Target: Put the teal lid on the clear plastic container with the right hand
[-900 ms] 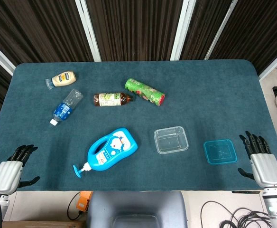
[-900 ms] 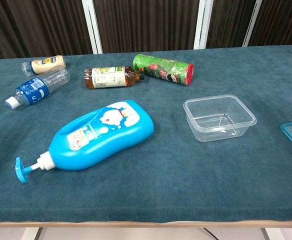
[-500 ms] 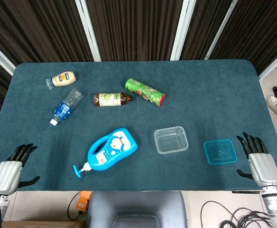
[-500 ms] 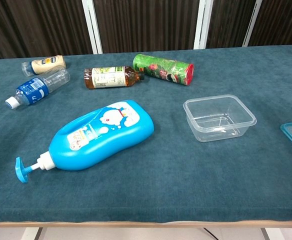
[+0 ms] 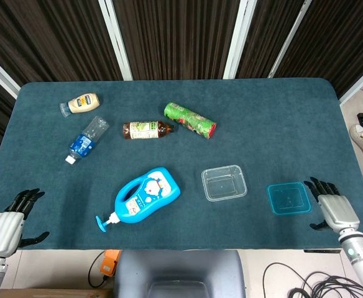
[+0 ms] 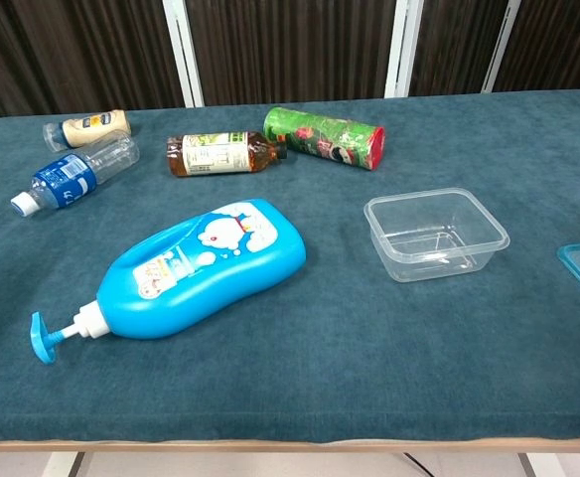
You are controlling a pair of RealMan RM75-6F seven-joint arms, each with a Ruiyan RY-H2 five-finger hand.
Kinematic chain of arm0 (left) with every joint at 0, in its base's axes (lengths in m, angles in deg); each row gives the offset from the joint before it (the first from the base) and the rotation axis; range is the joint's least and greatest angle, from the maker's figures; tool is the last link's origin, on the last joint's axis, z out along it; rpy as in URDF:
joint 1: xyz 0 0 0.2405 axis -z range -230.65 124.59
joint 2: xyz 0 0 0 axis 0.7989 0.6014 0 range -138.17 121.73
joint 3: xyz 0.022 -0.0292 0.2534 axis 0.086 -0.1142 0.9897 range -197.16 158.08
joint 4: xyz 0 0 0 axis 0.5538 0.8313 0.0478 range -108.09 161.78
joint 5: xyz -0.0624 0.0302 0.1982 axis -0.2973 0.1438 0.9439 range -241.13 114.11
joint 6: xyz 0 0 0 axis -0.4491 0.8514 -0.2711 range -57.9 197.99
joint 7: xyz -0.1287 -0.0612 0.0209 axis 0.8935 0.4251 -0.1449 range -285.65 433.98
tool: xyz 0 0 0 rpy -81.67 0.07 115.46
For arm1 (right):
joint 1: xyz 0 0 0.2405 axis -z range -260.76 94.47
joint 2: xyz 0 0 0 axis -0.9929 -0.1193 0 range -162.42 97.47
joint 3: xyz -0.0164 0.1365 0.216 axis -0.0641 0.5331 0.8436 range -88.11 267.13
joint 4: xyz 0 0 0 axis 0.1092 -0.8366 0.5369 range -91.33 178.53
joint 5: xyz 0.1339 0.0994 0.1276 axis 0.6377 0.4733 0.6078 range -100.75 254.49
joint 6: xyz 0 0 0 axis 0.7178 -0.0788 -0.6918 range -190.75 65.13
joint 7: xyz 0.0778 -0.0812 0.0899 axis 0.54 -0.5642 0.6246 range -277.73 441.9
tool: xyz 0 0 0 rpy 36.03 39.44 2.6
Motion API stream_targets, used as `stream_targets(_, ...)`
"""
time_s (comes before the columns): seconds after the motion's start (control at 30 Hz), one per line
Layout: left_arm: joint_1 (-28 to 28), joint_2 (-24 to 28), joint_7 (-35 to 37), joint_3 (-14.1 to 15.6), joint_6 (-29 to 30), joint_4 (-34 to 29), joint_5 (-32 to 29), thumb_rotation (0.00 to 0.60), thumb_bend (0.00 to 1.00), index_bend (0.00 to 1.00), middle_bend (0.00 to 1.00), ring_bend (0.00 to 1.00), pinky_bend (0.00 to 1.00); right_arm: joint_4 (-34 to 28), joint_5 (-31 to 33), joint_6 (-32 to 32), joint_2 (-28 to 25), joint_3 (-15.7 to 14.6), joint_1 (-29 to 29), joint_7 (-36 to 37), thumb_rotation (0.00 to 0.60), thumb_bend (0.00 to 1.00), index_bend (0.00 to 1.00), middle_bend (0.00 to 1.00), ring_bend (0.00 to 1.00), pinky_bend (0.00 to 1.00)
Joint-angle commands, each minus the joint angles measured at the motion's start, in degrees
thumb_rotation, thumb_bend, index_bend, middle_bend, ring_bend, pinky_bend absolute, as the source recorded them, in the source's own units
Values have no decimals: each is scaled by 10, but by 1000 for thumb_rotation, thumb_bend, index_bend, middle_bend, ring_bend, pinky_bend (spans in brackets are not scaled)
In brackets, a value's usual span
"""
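The right hand (image 5: 330, 208) has moved in closer to the teal lid (image 5: 288, 198) than it was a moment ago, and now it sits just beside the lid's right edge. Its fingers are spread apart and hold nothing. The lid lies flat on the blue table (image 5: 281, 118), right of the clear plastic container (image 5: 224, 182) and apart from it. The container stands open side up. The left hand (image 5: 7, 218) has hardly moved at the left edge of the table, fingers apart and empty. The big blue pump bottle (image 5: 143, 197), the water bottle (image 5: 85, 142) and the green can (image 5: 189, 120) have not moved.
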Motion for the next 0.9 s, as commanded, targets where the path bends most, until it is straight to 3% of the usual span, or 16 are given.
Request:
stream_targets(0.03, 0, 1, 2, 0, -1, -1, 0, 600, 337, 176, 97, 86, 387, 30, 35, 52, 4, 4, -33, -33, 600, 203, 0, 0, 14, 0)
stream_targets(0.53, -1, 4, 11, 1, 0, 0, 3, 600, 338, 187, 96, 85, 387, 129, 17, 147, 71, 10, -88, -19, 600, 203, 0, 0, 13, 0)
stream_targets(0.9, 0, 4, 6, 3, -2, -3, 7, 600, 339, 190, 97, 85, 388, 164, 0, 195, 82, 5, -111, 7, 600, 202, 0, 25, 17, 0)
